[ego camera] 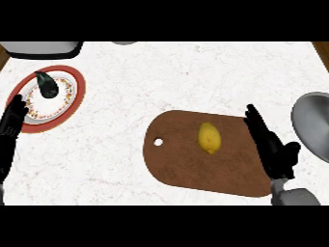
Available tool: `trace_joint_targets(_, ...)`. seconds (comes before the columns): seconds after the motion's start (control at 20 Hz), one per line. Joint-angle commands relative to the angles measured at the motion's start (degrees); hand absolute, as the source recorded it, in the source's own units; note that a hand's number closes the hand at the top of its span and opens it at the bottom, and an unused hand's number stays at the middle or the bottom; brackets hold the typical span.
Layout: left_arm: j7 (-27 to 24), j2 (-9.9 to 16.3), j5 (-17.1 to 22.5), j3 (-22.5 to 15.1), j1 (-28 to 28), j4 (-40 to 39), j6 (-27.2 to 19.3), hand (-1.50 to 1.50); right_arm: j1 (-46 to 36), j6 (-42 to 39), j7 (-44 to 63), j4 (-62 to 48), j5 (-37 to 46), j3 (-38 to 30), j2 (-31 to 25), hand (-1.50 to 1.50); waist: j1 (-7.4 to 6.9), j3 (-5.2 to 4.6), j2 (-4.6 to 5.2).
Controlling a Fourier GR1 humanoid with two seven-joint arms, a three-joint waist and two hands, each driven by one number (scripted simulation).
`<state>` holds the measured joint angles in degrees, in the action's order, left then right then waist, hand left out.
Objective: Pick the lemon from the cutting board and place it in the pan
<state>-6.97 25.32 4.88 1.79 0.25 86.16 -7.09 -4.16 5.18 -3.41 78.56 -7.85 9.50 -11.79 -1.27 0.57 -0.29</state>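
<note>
Lemon [209, 137] on the cutting board [188, 164], just left of the open, straight-fingered right hand [272, 147], untouched.

Red-rimmed patterned plate [73, 99] at counter's left, dark eggplant-like item [48, 86] lying on it. Grey appliance [42, 47] at top-left edge. White marbled counter [167, 77], wood floor at sides.

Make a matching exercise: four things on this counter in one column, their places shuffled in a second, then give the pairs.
Things:
1. lemon
2. pan
3. dark object
4. right hand

Places:
A. at the right edge of the view
B. on the red-rimmed plate
C. over the right side of the cutting board, fingers straight
D. lying on the middle of the cutting board

Pairs: 1-D, 2-A, 3-B, 4-C
</note>
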Motion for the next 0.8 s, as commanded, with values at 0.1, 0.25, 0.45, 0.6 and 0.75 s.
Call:
trace_joint_targets(0.1, 8.11, -7.93, 4.58, -1.18, 2.5, -0.6, -2.34, 0.0, -0.49, 9.15, 2.11, 5.75, 0.86, -1.51, 5.61, 1.5, 1.74, -0.61, 0.08)
trace_joint_targets(0.25, 11.36, -15.27, 9.49, -1.7, 5.46, -4.42, -4.18, 0.0, -1.84, 17.89, 2.77, 9.46, 2.49, -2.63, 10.52, 1.5, 2.34, -0.79, 0.03)
trace_joint_targets(0.45, 10.98, -17.37, 9.78, -2.99, 6.48, -3.87, -4.51, 0.0, 4.21, 33.83, -1.96, 8.69, 25.17, 3.79, 7.63, -1.5, 3.48, -1.18, -0.53)
trace_joint_targets(0.6, 11.46, -17.68, 10.19, -3.44, 7.21, -4.08, -3.84, 0.0, 10.31, 44.37, -2.38, 10.86, 32.42, 13.86, 11.6, -1.5, 2.7, -0.92, -0.44)
trace_joint_targets(0.75, 12.82, -18.84, 9.46, -3.84, 4.32, -3.71, -5.95, 0.0, 15.32, 54.7, 2.7, 10.28, 40.16, 20.09, 11.69, -1.5, 3.11, -0.89, -0.2)
